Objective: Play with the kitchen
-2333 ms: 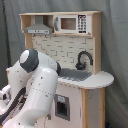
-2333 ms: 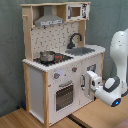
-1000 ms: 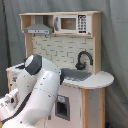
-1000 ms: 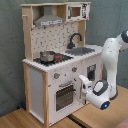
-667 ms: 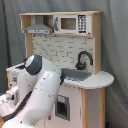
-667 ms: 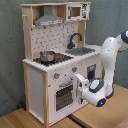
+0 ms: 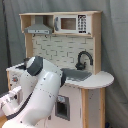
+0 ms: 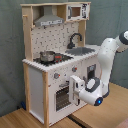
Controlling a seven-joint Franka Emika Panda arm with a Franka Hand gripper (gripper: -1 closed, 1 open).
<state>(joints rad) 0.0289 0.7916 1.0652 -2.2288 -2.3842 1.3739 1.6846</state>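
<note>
The kitchen (image 8: pixel 50 70) is a white and light-wood toy with a brick-tile patterned back, a range hood (image 8: pixel 50 21), a small microwave (image 8: pixel 75 11), a black faucet (image 8: pixel 75 39) and a grey sink (image 8: pixel 83 50). A small metal pot (image 8: pixel 47 56) sits on the stovetop. In the second exterior view my gripper (image 8: pixel 73 90) is low, right in front of the windowed oven door (image 8: pixel 62 98), at its right edge. In the first exterior view my white arm (image 7: pixel 37 95) fills the foreground and covers the kitchen's (image 7: pixel 62 50) lower left, and the gripper shows at the left edge.
The kitchen stands on a wooden floor (image 8: pixel 30 120) before a grey curtain (image 8: pixel 10 50). My arm's base and upper links (image 8: pixel 112 55) rise at the second exterior view's right, close to the rounded counter end (image 7: pixel 100 80).
The arm has swung in toward the kitchen. The gripper moved to the left in the second exterior view, from beside the cabinet to the front of the oven door.
</note>
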